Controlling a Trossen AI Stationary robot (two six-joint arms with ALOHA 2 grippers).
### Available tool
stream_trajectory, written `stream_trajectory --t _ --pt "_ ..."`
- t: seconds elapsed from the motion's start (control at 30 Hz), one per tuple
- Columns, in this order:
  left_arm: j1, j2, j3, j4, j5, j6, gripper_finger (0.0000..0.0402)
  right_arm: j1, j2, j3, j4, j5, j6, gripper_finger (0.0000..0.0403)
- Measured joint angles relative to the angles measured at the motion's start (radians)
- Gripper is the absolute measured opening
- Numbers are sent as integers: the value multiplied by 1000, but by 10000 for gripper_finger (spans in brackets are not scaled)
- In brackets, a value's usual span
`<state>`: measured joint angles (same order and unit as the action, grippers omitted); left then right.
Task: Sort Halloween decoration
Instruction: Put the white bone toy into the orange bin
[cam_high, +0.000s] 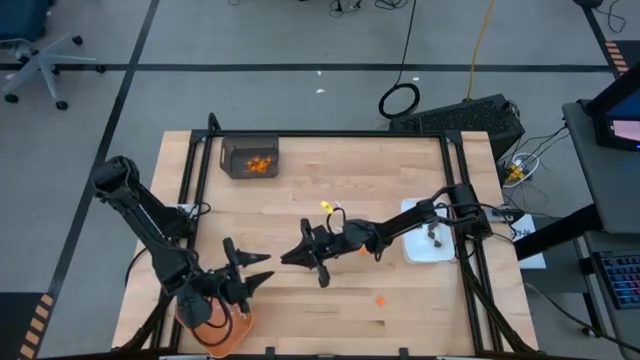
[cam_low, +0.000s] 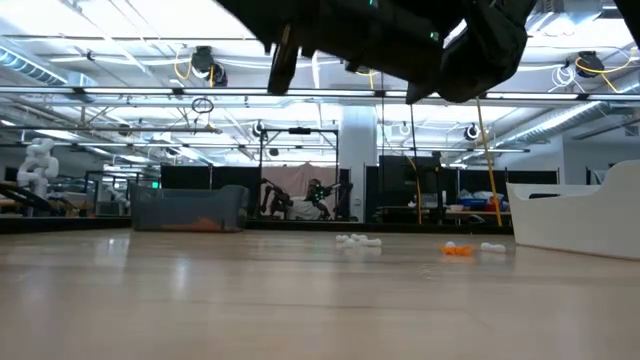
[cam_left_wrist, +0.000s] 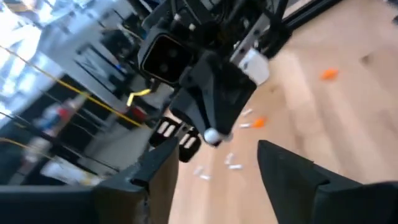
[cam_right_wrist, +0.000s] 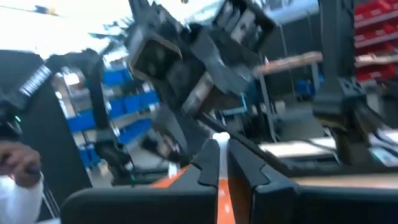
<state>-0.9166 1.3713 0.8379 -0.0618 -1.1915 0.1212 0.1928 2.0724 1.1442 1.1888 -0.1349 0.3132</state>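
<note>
Left gripper (cam_high: 262, 268) sits near the table's front-left corner, over the orange tray (cam_high: 228, 332), fingers (cam_left_wrist: 292, 177) spread wide with nothing between them. Right gripper (cam_high: 293, 256) is at mid-table, pointing toward the left one, fingers (cam_right_wrist: 209, 163) pressed together on a small white stick (cam_right_wrist: 220, 136) (rounded, pale, pinched at the very tips). From the left wrist view the same white piece (cam_left_wrist: 212, 135) shows at the right gripper's tip, just in front of the left fingers and apart from them.

Table (cam_high: 330, 190) is pale wood planks with a black frame. Grey plastic bin (cam_high: 250, 157) at the back-left holds orange bits (cam_high: 261, 164). White rectangular dish (cam_high: 430, 243) on the right edge holds a few dark bits (cam_high: 434, 238); the right arm reaches out from beside it.

Loose pieces: one orange bit (cam_high: 380, 299) on the wood in front of the right arm, well clear of both grippers. Low view shows white sticks (cam_low: 358, 241) and another orange bit (cam_low: 457, 250) lying flat on the table, beside the dish's smooth white wall (cam_low: 580, 222). More white sticks (cam_left_wrist: 234, 163) scattered under the right gripper in the left wrist view (small, hard to count).
</note>
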Motion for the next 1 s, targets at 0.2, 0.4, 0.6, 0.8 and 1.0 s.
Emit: stream_trajectory --t 0.2,0.4,0.6,0.8,1.0 --pt "20 68 0 128 -95 238 246 14 -2 1 74 3 1 0" --pt "63 127 0 295 -93 425 246 17 -2 1 87 8 10 0" --pt "68 146 0 418 -91 596 246 19 -2 1 87 4 16 0" --pt "76 146 0 421 -35 652 246 19 -2 1 87 1 15 0" --pt "100 146 0 421 -13 677 243 19 -2 1 87 0 13 0"
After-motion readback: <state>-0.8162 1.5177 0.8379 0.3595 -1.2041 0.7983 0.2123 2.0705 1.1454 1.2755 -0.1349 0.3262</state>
